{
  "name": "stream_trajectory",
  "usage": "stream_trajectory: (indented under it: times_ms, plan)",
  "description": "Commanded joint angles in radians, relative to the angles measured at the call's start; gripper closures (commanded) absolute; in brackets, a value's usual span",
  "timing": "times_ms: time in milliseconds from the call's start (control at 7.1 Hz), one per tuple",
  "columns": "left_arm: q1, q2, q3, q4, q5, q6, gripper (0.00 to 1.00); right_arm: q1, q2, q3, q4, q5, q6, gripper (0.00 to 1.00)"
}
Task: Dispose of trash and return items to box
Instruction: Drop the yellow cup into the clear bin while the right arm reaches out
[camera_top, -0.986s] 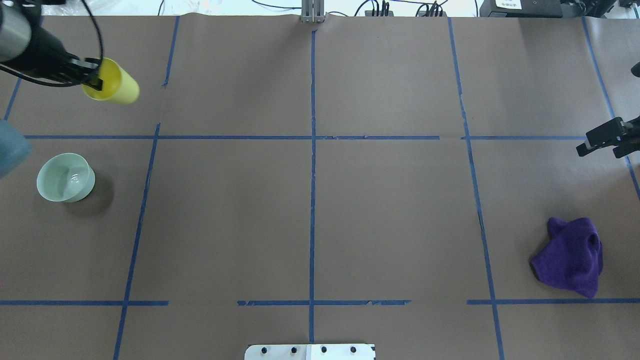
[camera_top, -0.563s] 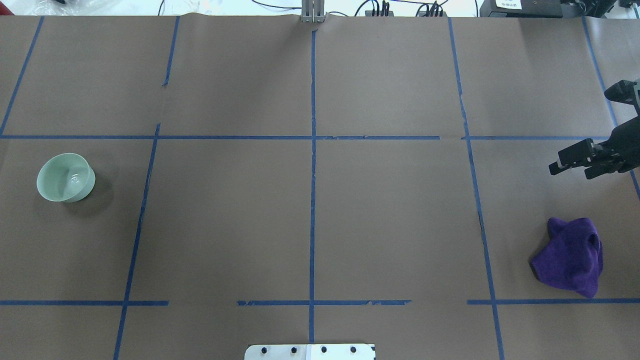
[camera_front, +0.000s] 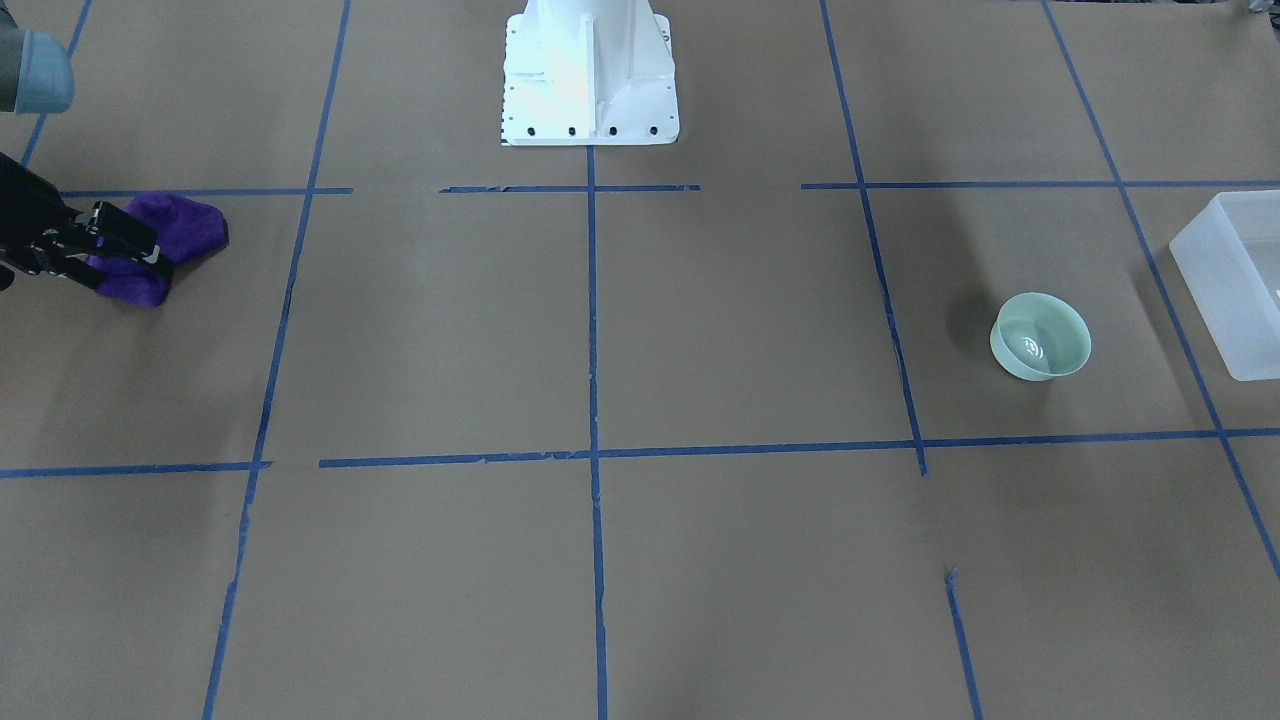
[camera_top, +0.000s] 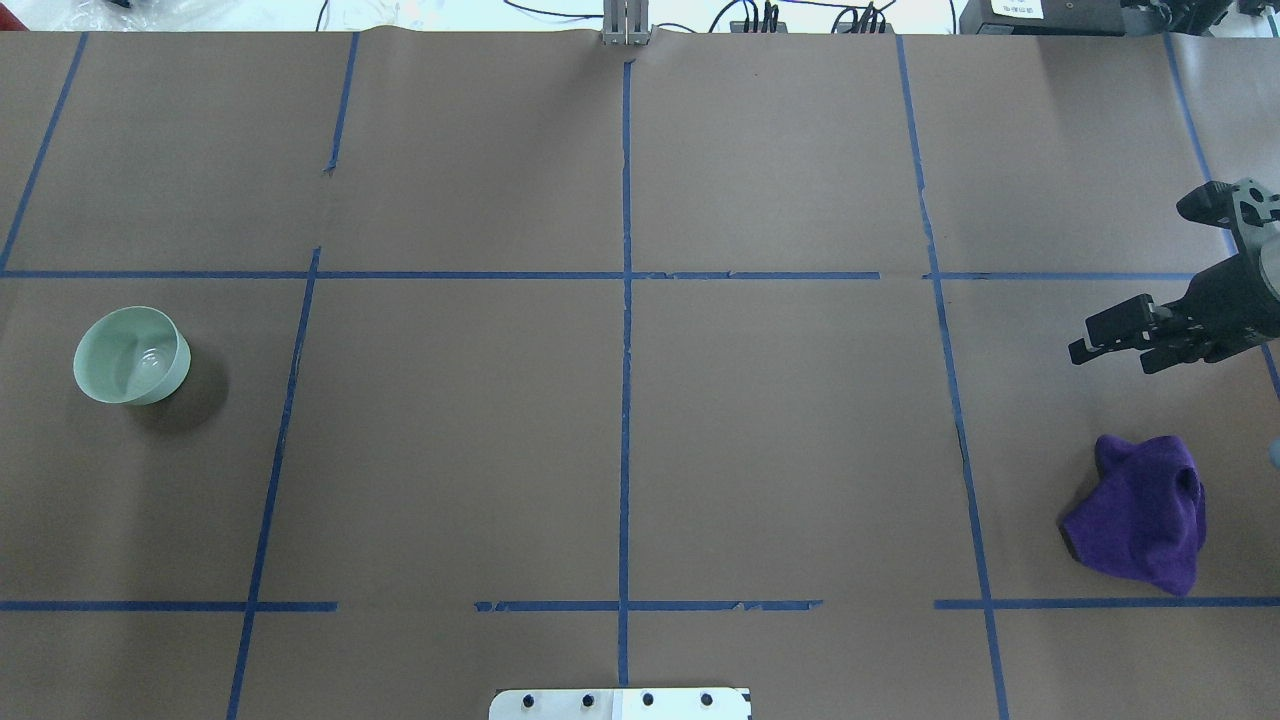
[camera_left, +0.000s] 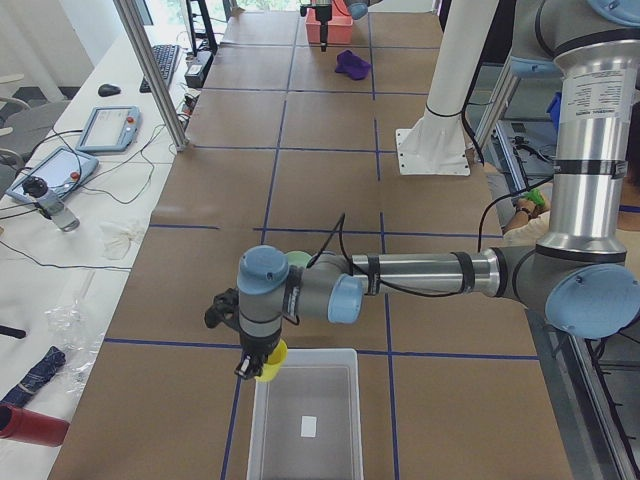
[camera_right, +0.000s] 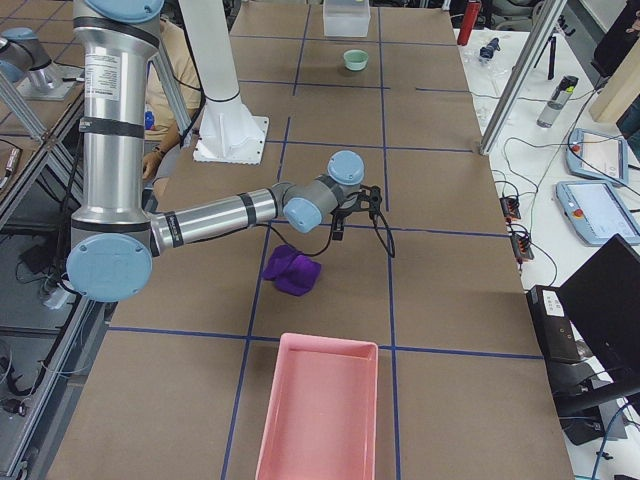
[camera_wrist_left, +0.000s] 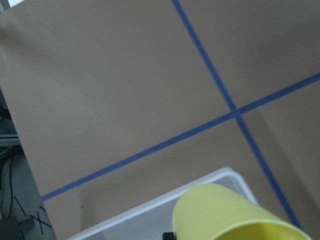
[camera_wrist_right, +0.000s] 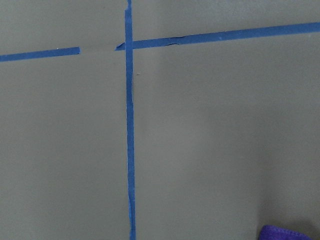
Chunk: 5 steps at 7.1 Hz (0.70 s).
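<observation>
Yellow cup (camera_wrist_left: 225, 215): the item to go back, held in the air over one corner of the box, not yet inside.

The brown paper table (camera_top: 780, 420), gridded with blue tape, fills every view. At the robot's left end sits the box (camera_left: 300, 353), a frosted white bin that looks empty apart from a small label on its floor. A pink bin (camera_right: 320, 410) lies at the opposite end.

The left gripper (camera_left: 250, 366) hangs above the box corner. In the wrist view a dark sliver of finger sits at the cup's rim, so it reads as clamped on the cup.

The right gripper (camera_top: 1112, 357) hovers over bare table, jaws apart and empty, near a crumpled purple cloth (camera_top: 1140, 515) but not touching it.

A pale green bowl (camera_top: 131, 354) stands upright on the table, near the box.

The cup looks like thin, light plastic: stiff enough to pinch, smooth and tapered, so likely to slip or flex. A grip across the rim wall, one finger inside and one outside, should suit it best, and a low release should stop it bouncing out.
</observation>
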Motion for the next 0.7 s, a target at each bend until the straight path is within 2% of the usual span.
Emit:
stream_trajectory:
  times_ms: [0,141,563]
  plan:
    - [-0.005,-0.001,0.128,-0.06,-0.153,-0.022,1.0,-0.008,-0.001,0.001,0.007,-0.002,0.011,0.0]
    - [-0.003,0.001,0.161,-0.09,-0.233,-0.036,1.0,-0.007,-0.003,0.001,0.007,-0.002,0.011,0.0]
    - [0.06,-0.002,0.24,-0.117,-0.31,-0.038,1.0,-0.005,-0.026,0.007,0.008,-0.002,0.012,0.0]
